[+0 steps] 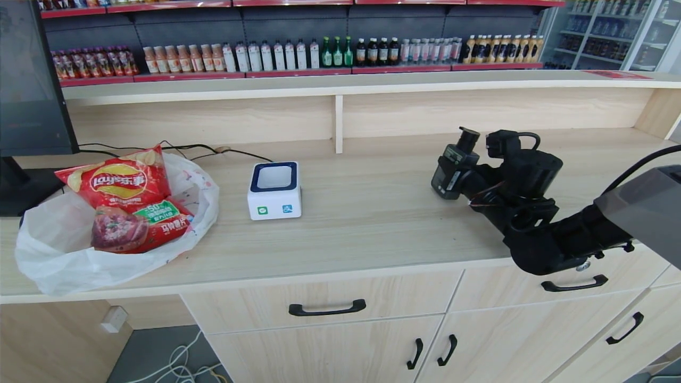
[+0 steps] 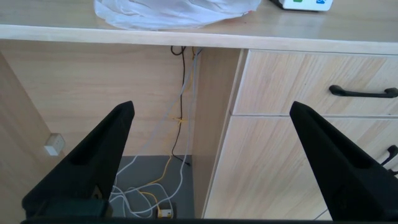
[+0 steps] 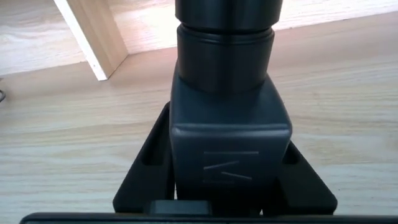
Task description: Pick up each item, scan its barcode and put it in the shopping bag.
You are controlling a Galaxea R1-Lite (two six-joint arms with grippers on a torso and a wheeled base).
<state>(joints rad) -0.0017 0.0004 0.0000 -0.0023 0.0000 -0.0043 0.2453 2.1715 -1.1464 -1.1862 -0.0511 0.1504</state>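
Note:
My right gripper [image 1: 467, 186] is shut on a dark grey square bottle [image 1: 454, 169] with a black cap, holding it tilted over the right part of the wooden counter [image 1: 372, 223]. In the right wrist view the bottle [image 3: 227, 124] sits between the black fingers [image 3: 144, 171]. A white scanner box [image 1: 274, 190] with a blue-rimmed top stands mid-counter, well left of the bottle. The white shopping bag [image 1: 64, 255] lies open at the counter's left end, with a red chips bag [image 1: 119, 183] and a red-green snack pack [image 1: 143, 226] in it. My left gripper [image 2: 211, 162] hangs open below counter height, facing the cabinet front.
A raised wooden ledge [image 1: 340, 88] with a vertical divider runs along the counter's back. Black cables [image 1: 213, 150] trail behind the bag, and a dark monitor [image 1: 32, 90] stands at far left. Drawers with black handles [image 1: 327, 308] are below. The bag's edge [image 2: 174, 12] overhangs the counter.

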